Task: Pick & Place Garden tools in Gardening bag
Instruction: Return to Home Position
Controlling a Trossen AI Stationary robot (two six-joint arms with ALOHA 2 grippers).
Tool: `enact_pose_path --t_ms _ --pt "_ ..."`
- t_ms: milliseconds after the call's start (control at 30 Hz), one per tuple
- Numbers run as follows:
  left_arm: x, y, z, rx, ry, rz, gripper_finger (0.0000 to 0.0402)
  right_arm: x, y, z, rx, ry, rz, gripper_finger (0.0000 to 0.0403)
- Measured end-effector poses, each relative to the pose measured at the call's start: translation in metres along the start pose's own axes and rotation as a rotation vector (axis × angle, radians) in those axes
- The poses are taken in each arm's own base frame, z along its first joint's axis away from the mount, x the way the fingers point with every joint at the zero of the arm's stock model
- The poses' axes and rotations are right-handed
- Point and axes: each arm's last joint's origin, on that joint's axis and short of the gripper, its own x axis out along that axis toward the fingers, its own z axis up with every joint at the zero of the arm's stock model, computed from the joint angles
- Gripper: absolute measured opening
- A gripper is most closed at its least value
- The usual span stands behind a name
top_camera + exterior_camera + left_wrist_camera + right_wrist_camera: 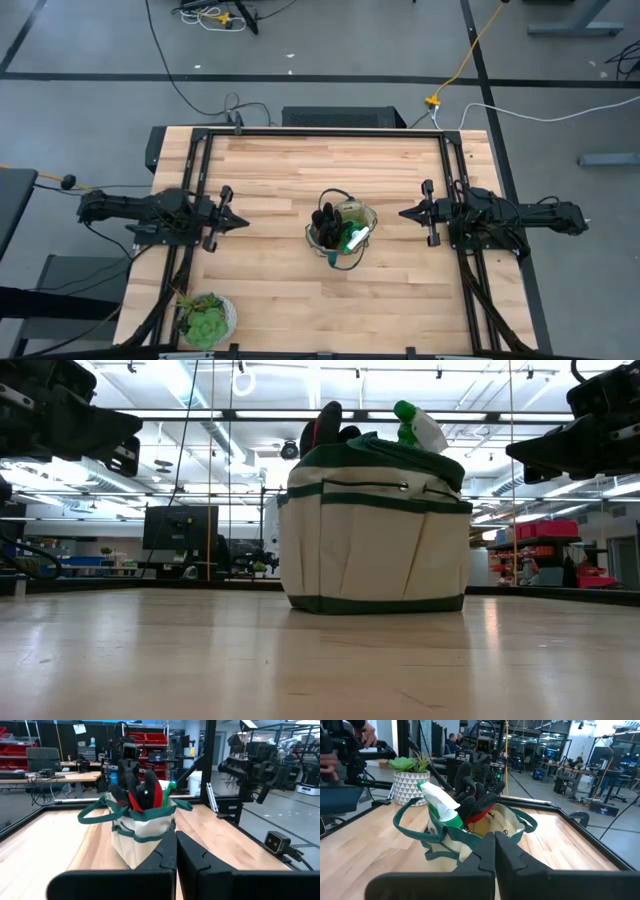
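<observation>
The left gripper [238, 222] hangs at the table's left side, pinched closed on nothing. Mid-table sits the gardening bag [313, 241], glove bundle [325, 217] and spray bottle [356, 238] poking out. The right gripper [408, 212], likewise clenched empty, faces it from the right. Homing well, I'd say, means drawing both arms back clear of the looped handles [92, 811]. The rakes I can't make out inside.
</observation>
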Motion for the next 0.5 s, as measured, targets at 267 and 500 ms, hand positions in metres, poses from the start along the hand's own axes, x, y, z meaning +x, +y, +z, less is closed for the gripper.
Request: enact_pose_path --t_ms 267,500 --pt "0.002 0.0005 -0.0031 0.003 0.037 0.012 0.0015 0.0 0.0 0.0 0.0 0.0 0.0 0.0002" --pt "0.002 0.0004 -0.0024 0.004 0.027 0.01 0.0022 0.0 0.0 0.0 0.0 0.0 -0.001 0.0002"
